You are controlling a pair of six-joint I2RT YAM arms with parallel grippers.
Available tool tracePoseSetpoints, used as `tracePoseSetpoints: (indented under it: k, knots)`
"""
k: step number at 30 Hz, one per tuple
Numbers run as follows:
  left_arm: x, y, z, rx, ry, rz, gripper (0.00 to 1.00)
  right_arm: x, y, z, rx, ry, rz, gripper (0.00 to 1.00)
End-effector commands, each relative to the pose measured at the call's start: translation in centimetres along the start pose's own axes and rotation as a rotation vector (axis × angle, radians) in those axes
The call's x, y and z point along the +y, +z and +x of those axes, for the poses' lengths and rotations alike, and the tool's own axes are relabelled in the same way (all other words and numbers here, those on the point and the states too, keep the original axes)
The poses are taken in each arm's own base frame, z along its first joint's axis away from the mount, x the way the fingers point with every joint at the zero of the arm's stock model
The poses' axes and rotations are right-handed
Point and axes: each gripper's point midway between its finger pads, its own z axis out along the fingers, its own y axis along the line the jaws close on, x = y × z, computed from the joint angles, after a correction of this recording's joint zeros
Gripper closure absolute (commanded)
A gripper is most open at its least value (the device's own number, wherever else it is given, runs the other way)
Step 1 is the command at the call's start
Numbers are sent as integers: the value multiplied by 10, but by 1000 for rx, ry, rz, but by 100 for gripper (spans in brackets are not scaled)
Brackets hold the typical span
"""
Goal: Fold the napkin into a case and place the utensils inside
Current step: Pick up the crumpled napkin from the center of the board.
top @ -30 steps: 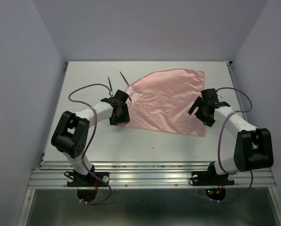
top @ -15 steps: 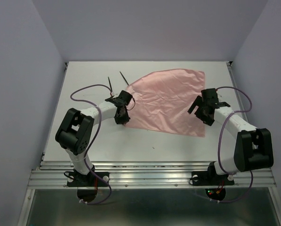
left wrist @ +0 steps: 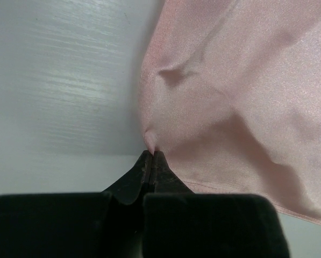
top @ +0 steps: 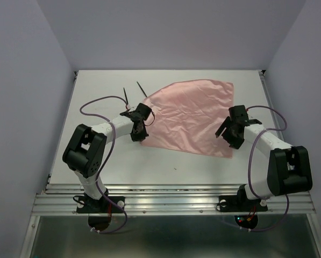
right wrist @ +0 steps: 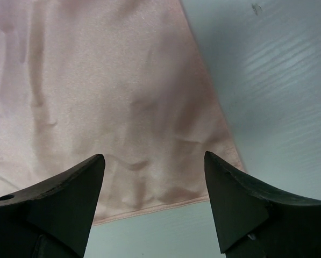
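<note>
The left claw (left wrist: 151, 156), open a second ago, has snapped shut on the near-left corner of the napkin (top: 190, 110), which lies spread and unfolded across the middle of the table (top: 95, 161). The right claw (right wrist: 155, 158) has dropped over the near-right corner, jaws open astride the hem, so the first fold looks close. The utensils (top: 126, 95) wait just beyond the cloth's far-left edge.
</note>
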Motion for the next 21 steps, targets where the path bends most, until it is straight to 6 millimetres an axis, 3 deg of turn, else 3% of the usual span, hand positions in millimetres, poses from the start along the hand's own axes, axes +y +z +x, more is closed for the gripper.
tracePoseSetpoints:
  k: [1,6,12,21]
  knots:
    - [8,-23,-18,-64,9,-5,100,-13,-1,10,32,30,48,21]
    - [10,-19,-18,-59,5,-11,100,-23,-1,22,69,46,80,21]
    - [8,-14,-13,-41,-4,1,100,-48,-1,38,100,95,194,17]
    - [11,-14,-13,-44,-1,-13,100,-58,2,57,137,128,203,18]
